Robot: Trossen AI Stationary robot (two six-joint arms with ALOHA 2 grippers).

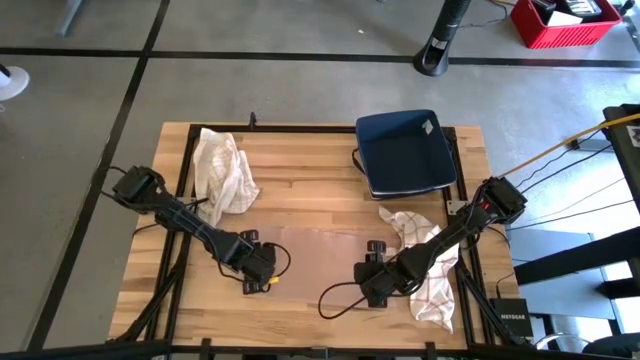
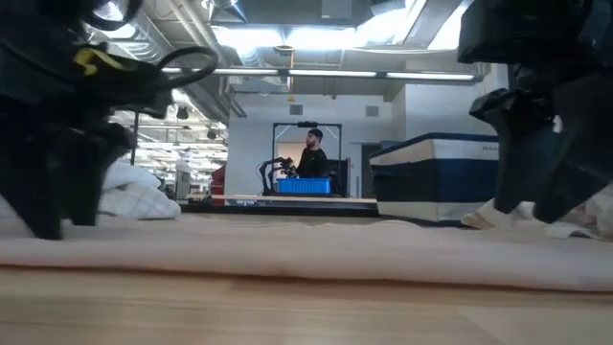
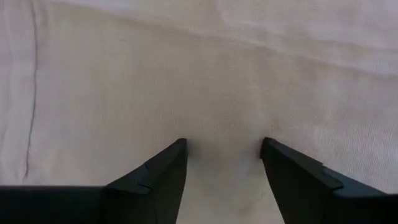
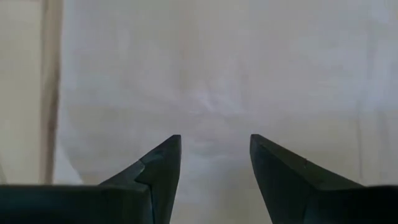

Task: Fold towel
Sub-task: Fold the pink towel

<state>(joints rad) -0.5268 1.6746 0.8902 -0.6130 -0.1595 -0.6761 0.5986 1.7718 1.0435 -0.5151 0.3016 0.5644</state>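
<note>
1. Table (image 1: 320,165): wooden top, work area for both arms. Ref. surface for the fold; keep cloth flat against it.
2. Towel (image 1: 318,250): pale, lies spread flat at table centre, between the two grippers. In low view it reads as a low flat band across the near edge. Judged: fold not yet made, or only partly; layers cannot be told.
3. Blue bin (image 1: 405,152): far-right of table, well apart from towel. Keep the fold path clear of it.
4. Spare cloths: one crumpled cloth (image 1: 224,168) far-left, one checked cloth (image 1: 428,262) under/beside right arm. Do not snag either when lifting.
5. Left gripper (image 1: 258,266): at towel's left near edge, fingers (image 3: 163,173) apart w/ bare cloth between them, nothing clamped. Tips sit on or just above fabric; contact cannot be told.
6. Right gripper (image 1: 374,280): at towel's right near edge, jaws likewise apart, nothing pinched; cloth fills the gap in right wrist view.
7. Procedure (judgement): press both tip pairs down onto the edge, close evenly so each pinches one edge only, then lift in sync. Uneven height or timing will likely skew the fold.
8. Risk: thin fabric may slip out, or tips may pinch extra layers; confirm grip before lift.
</note>
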